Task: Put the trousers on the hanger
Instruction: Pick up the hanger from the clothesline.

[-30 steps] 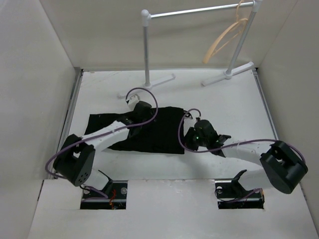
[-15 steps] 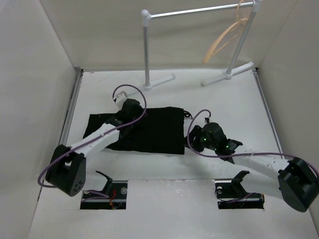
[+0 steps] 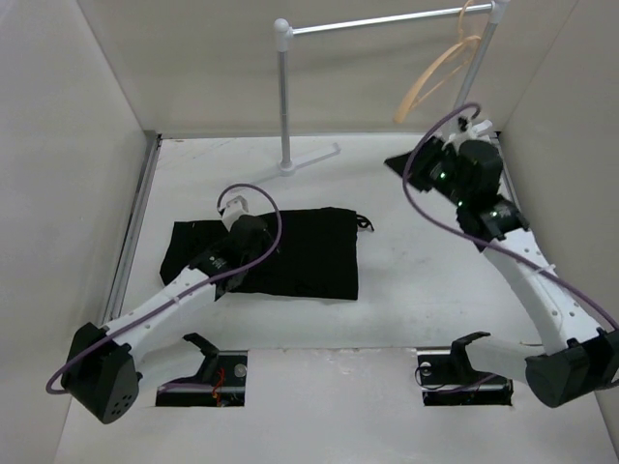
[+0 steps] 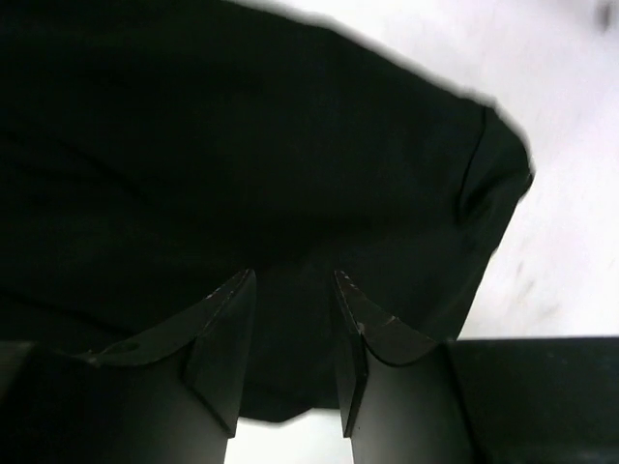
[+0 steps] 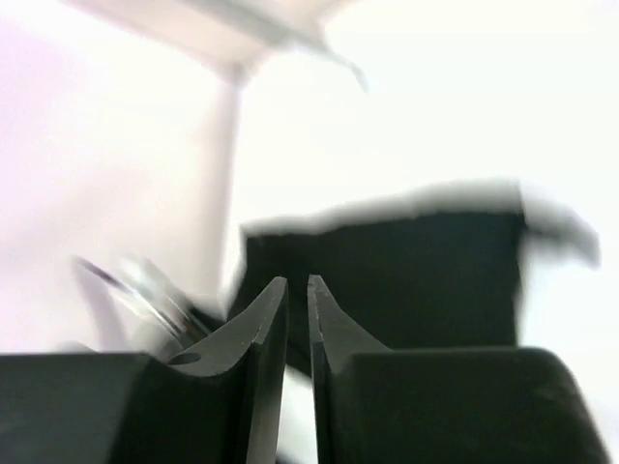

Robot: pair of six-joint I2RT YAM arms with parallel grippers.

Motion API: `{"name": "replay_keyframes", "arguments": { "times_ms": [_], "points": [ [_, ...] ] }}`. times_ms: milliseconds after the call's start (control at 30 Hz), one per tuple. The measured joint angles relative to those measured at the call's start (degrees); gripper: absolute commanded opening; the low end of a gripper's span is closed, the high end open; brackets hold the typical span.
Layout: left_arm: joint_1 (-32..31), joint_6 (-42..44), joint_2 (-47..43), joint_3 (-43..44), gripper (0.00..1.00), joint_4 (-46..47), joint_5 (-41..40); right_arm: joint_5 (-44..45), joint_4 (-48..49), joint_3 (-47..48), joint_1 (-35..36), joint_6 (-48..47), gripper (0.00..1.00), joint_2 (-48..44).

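Noting the right gripper (image 5: pixel 297 290) almost shut near the hanger (image 3: pixel 440 72), left gripper (image 4: pixel 290 290) half-open over the trousers (image 3: pixel 309 256), we fear a bump unhooking it.

We find no readable txt, label, brand, no. or sign in any view. The wrist views are dark or blurred, and anything printed in the top view is too small to make out.
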Motion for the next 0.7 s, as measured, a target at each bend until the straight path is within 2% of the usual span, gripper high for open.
{"name": "replay_keyframes", "arguments": {
  "times_ms": [167,267,367,567,700],
  "points": [
    [-5.11,-0.39,-4.37,-2.95,0.32,-2.71,0.02,-1.95,-1.33,21.03,-9.77,-4.17,0.41,7.43],
    [-6.78,-0.57,-6.10,-3.54,0.33,-3.41,0.02,-2.43,-2.69,30.62,-14.71,-5.31,0.53,13.31],
    [-7.30,-0.70,-6.51,-3.56,0.36,-3.50,0.09,-2.80,-4.83,38.49,-17.57,-6.01,0.60,19.69],
    [-6.86,-0.70,-5.07,-3.56,0.37,-3.02,1.79,-3.32,-10.45,50.10,-18.82,-7.30,0.60,30.71],
    [-5.73,-0.72,-3.63,-3.58,0.38,-2.34,3.52,-4.31,-12.13,55.49,-18.88,-7.65,0.53,36.35]
  ]
}}
